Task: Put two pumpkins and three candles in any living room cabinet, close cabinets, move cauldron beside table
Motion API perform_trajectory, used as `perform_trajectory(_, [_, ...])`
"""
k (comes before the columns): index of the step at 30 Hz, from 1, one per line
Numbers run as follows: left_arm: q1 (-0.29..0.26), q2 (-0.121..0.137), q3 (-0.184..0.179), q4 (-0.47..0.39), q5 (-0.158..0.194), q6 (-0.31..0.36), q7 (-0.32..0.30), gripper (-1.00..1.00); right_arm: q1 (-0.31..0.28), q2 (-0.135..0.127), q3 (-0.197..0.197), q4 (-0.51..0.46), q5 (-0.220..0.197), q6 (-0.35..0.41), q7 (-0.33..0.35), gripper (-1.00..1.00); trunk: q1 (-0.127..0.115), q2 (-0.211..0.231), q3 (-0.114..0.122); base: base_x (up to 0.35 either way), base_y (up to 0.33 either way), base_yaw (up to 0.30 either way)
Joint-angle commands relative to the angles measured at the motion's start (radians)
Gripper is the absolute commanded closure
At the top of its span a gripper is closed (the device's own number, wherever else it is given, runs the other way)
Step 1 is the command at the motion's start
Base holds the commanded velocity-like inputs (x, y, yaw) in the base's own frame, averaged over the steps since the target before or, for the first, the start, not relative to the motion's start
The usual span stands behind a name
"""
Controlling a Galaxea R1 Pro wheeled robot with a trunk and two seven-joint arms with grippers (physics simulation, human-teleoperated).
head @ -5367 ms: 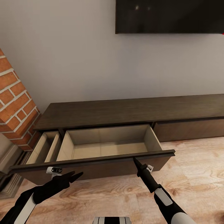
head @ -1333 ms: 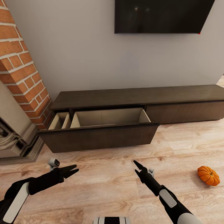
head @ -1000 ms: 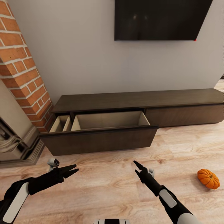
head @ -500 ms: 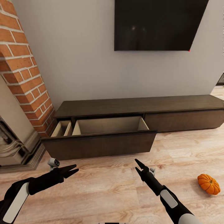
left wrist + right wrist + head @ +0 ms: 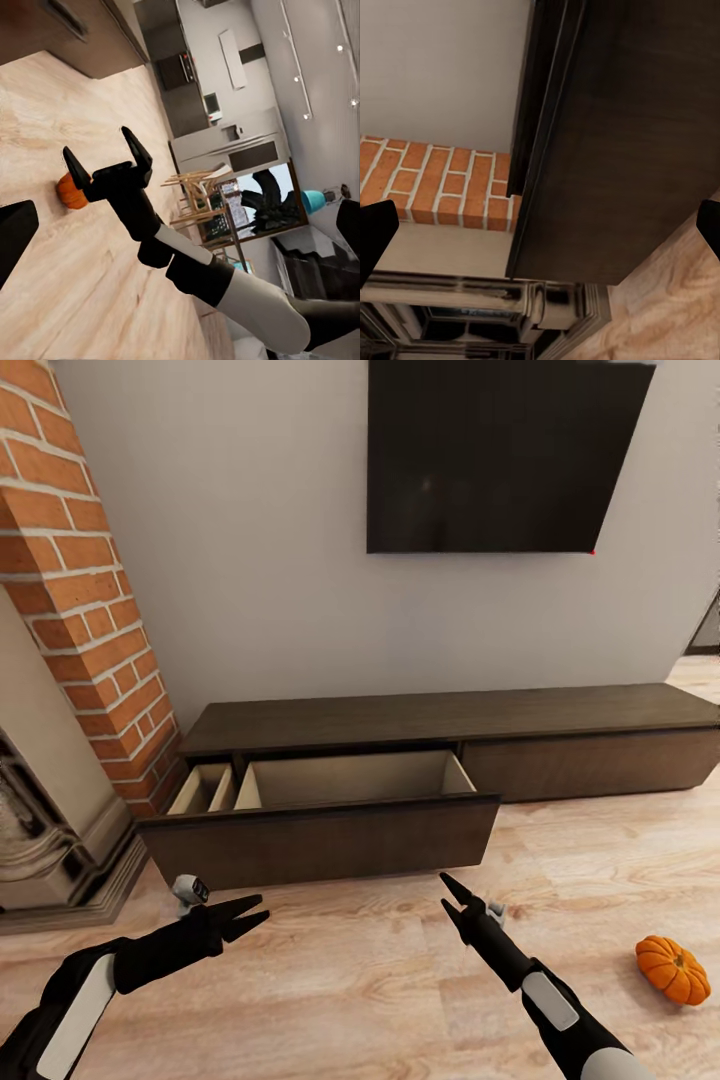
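Pale woodgrain floor (image 5: 380,980) carries a ribbed orange pumpkin (image 5: 672,969) near the dark cabinet (image 5: 440,760); both jaws spread, empty.

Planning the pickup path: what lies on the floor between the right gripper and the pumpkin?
Bare wood floor, as the head view shows: nothing between the right gripper and the pumpkin.

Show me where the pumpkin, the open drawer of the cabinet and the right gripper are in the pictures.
pumpkin (image 5: 672,969): head view, on its ribbed orange side.
open drawer (image 5: 320,840): head view, on its dark front panel.
right gripper (image 5: 449,895): head view, midway between its two spread fingertips.
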Motion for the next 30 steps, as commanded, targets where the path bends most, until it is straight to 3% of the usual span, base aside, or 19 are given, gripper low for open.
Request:
perform_trajectory(1, [0.000, -0.004, -0.001, 0.016, 0.000, 0.005, -0.002, -1.00, 0.000, -0.001, 0.001, 0.001, -0.009, 0.009, 0.001, -1.00, -0.001, 0.000, 0.003, 0.000, 0.000, 0.000])
perform_trajectory(9, [0.000, -0.007, -0.002, 0.088, -0.013, 0.001, 0.008, -1.00, 0.000, -0.015, 0.001, 0.012, -0.008, -0.007, -0.008, -1.00, -0.004, 0.002, 0.034, 0.000, 0.000, 0.000])
perform_trajectory(13, [0.000, -0.012, 0.001, 0.091, -0.026, 0.000, 0.082, -1.00, 0.000, -0.015, 0.010, 0.072, -0.004, -0.132, -0.025, -1.00, -0.006, 0.003, 0.050, 0.000, 0.000, 0.000])
perform_trajectory(16, [0.000, -0.014, 0.000, 0.091, -0.032, -0.003, 0.104, -1.00, 0.000, -0.015, 0.017, 0.117, 0.003, -0.205, -0.044, -1.00, -0.007, 0.003, 0.061, 0.000, 0.000, 0.000])
perform_trajectory(20, [0.000, -0.013, -0.001, 0.093, -0.033, -0.008, 0.117, -1.00, 0.000, -0.017, 0.038, 0.154, 0.057, -0.245, -0.057, -1.00, -0.013, 0.011, 0.076, 0.000, 0.000, 0.000])
perform_trajectory(26, [0.000, -0.006, 0.001, 0.116, -0.039, -0.015, 0.120, -1.00, 0.000, -0.054, 0.043, 0.236, 0.078, -0.257, -0.060, -1.00, -0.036, 0.053, 0.095, 0.000, 0.000, 0.000])
perform_trajectory(30, [0.000, -0.009, 0.003, 0.145, -0.078, -0.055, 0.121, -1.00, 0.001, -0.088, 0.045, 0.256, 0.080, -0.255, -0.064, -1.00, -0.051, 0.081, 0.107, 0.000, 0.000, 0.000])
